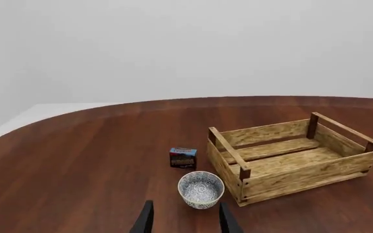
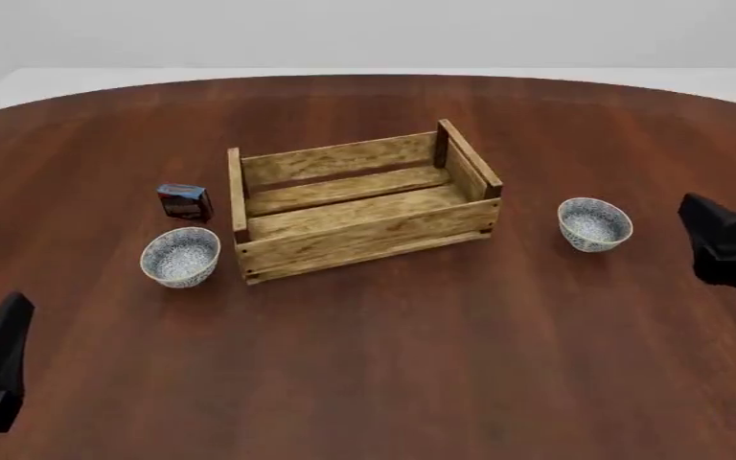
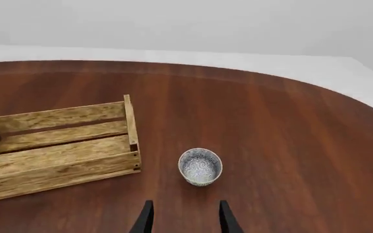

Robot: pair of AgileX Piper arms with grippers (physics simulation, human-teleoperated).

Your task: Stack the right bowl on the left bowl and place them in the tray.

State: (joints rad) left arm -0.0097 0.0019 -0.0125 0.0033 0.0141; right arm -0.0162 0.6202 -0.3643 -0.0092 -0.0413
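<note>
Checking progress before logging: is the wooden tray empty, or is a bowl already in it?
Empty. The tray shows only bare slats inside; the left bowl and the right bowl both sit upright on the table outside it.

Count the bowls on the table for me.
2. The left bowl stands near the tray, at its left end; the right bowl stands off its right end. None seems hidden.
</note>
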